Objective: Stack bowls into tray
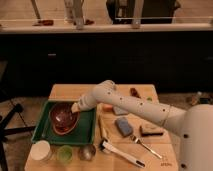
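**Dim kitchen, wooden table: bowl low in the tray**

Dark cabinets back a wooden table point(75, 91), and the green tray point(89, 134) sits on its left part. The bowl point(62, 116), glossy red-brown, is inside the tray toward its left side, apparently tilted a little. An orange edge point(64, 131) shows under it; it may be a second bowl, but I cannot tell.

The arm point(131, 106) reaches in from the right, and the gripper point(75, 107) is at the bowl's right rim. Its fingers are closed, pinching that rim. A rim grip probably suits a shallow bowl, leaving its underside free to nest.

Three cups point(64, 153) stand in a row at the table's front edge, just beside the tray. A sponge point(123, 126) and a fork point(145, 145) lie to the right, out of the arm's way.

By my judgement, the bowl seems seated or nearly so, with release remaining.
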Robot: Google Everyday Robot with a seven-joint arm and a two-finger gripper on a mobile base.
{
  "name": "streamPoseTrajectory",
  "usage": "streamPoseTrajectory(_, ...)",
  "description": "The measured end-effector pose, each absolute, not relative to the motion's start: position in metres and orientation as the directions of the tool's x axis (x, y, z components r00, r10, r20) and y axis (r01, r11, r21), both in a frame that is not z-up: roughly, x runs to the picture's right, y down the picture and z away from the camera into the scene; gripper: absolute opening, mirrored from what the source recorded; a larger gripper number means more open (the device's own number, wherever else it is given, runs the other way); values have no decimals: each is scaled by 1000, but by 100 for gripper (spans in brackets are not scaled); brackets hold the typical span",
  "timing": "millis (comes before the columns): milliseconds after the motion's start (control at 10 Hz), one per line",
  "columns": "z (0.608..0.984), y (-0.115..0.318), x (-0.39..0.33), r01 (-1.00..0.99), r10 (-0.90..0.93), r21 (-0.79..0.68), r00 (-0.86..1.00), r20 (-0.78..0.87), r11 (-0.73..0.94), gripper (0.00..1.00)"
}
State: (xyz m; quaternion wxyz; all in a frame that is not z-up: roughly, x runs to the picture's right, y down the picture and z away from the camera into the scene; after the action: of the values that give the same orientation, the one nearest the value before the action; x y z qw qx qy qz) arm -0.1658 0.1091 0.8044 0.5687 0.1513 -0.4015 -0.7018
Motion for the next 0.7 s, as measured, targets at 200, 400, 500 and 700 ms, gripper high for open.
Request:
streamPoseTrajectory(200, 810, 111, -161, 685, -915, 729, -301, 269, -11, 4)
streamPoseTrajectory(400, 810, 111, -161, 684, -914, 729, -303, 269, -12, 4)
streamPoseTrajectory(500, 810, 111, -162, 684, -914, 729, -303, 269, -12, 4)
streamPoseTrajectory(700, 811, 112, -162, 683, -914, 730, -304, 270, -12, 4)
